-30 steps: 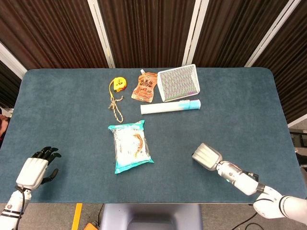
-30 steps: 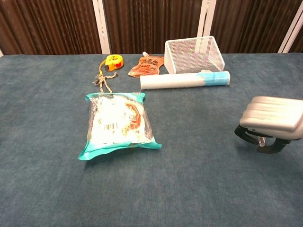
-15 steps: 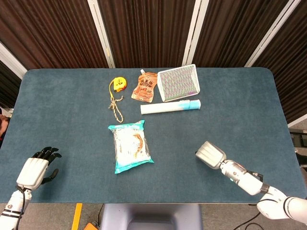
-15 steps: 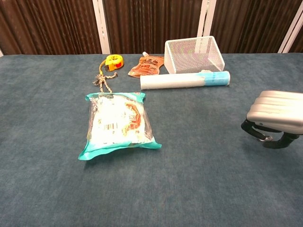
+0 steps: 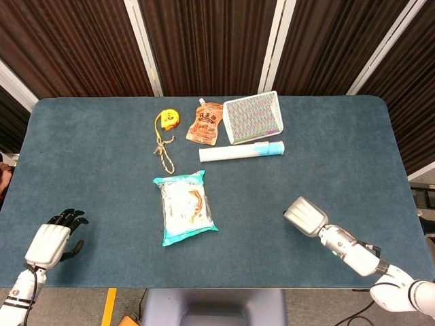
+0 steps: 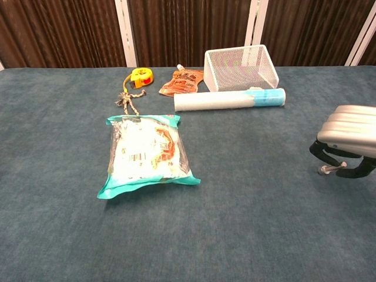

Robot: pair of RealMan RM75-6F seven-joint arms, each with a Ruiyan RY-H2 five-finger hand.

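My right hand [image 5: 306,216] hovers over the near right part of the blue-green table [image 5: 102,170], its silver back up and its dark fingers curled under the palm with a small pale object in them; the chest view shows my right hand [image 6: 349,141] at the right edge. My left hand [image 5: 51,241] rests at the near left corner, fingers apart and empty. The thing nearest to both is a teal-edged snack bag [image 5: 185,207], also seen as the snack bag [image 6: 147,154] lying flat in the middle.
At the back lie a yellow tape measure [image 5: 167,120], a short rope [image 5: 164,152], an orange pouch [image 5: 206,123], a white wire basket [image 5: 252,117] and a white tube with a light blue end [image 5: 241,151]. The table's back right corner is bare cloth.
My right hand has drawn back to the right, away from the snack bag, keeping its fingers curled. The left hand and the objects I am not holding have stayed where they were.
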